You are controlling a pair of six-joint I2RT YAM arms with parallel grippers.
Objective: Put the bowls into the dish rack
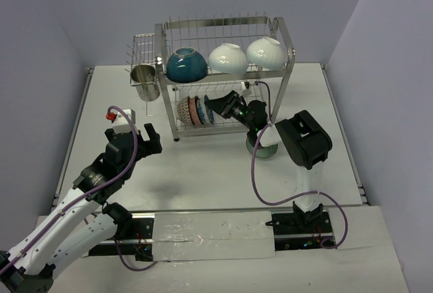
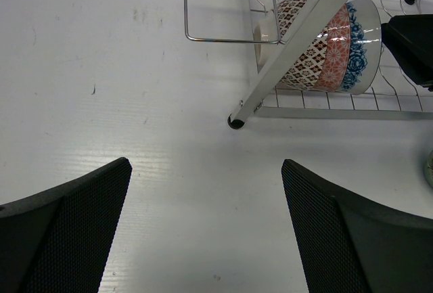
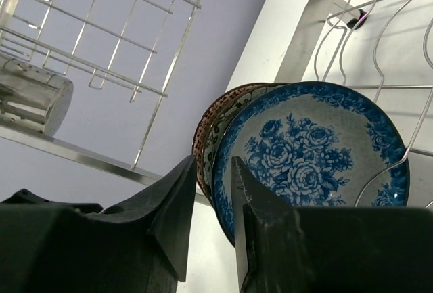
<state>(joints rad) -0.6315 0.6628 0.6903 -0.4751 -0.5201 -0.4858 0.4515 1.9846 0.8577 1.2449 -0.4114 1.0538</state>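
Right pincer (image 3: 214,171) ajar at blue bowl (image 3: 304,151)

I am operating in a robotics lab cell. Indicators: plain lilac walls (image 1: 40,36) box in a white table (image 1: 203,185). The left arm (image 1: 88,185) and right arm (image 1: 304,151) are bolted at its near edge, the right one on a black base plate (image 1: 323,225). A purple cable (image 1: 256,178) runs exposed. The rack (image 1: 223,70) holding bowls (image 1: 187,65) stands as a staged test piece.
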